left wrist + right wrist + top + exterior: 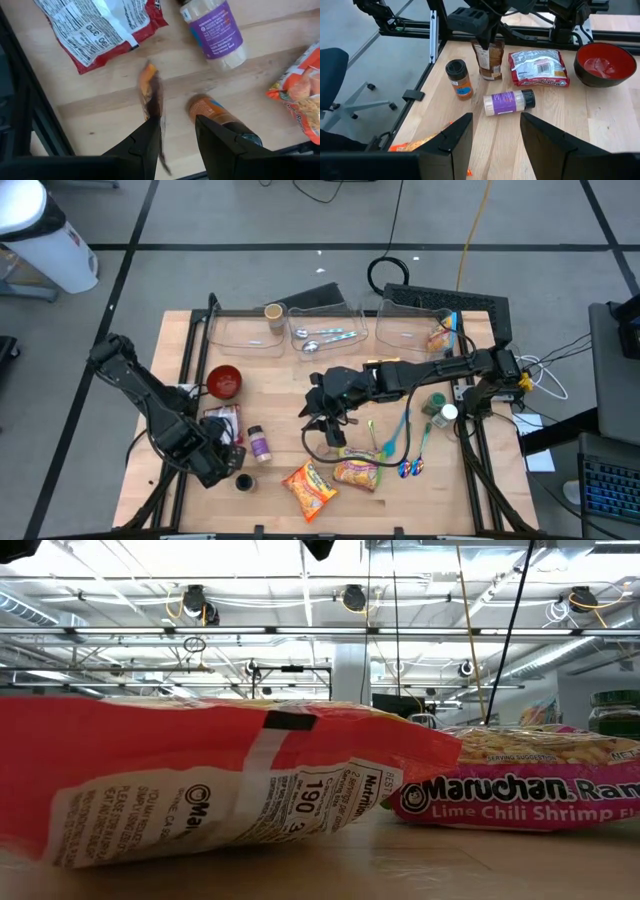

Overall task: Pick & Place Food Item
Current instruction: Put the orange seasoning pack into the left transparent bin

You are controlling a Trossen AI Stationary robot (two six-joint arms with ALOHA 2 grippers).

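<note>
We see the left gripper (228,452) near the front left of the wooden tabletop (270,380), its fingers (145,142) parted at the top edge of a small brown snack packet (489,59) that stands upright below them, just beside an upright spice jar with an orange label (458,79). A purple-labelled bottle (509,102) lies on its side nearby, next to a red ramen packet (538,67) and a red bowl (604,64). The right gripper (328,423) hovers over the middle of the tabletop, fingers (451,140) parted and holding nothing. Two more noodle packets (333,478) lie at the front edge, clear bins (330,330) along the back.
</note>
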